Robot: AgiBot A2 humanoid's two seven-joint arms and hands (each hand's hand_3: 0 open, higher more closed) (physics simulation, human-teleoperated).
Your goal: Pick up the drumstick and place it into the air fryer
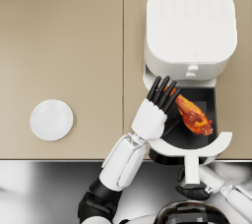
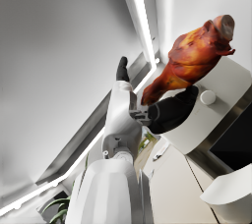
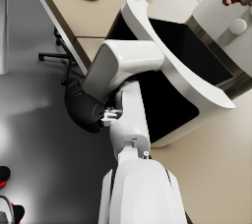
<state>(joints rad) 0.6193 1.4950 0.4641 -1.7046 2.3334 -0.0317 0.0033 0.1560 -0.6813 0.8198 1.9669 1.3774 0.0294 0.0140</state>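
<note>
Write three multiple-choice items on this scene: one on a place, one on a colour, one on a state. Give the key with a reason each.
1. Where is the drumstick?
A. on the plate
B. over the air fryer's open drawer
C. on the floor

2. What colour is the plate?
A. white
B. blue
C. black

3. What is the left robot hand doing?
A. resting on the counter
B. holding the drumstick
C. gripping the plate

Key: 1 B, the head view shows it above the dark drawer of the air fryer. 2 A, it looks white. 3 B, the left wrist view shows the fingers on the drumstick.
</note>
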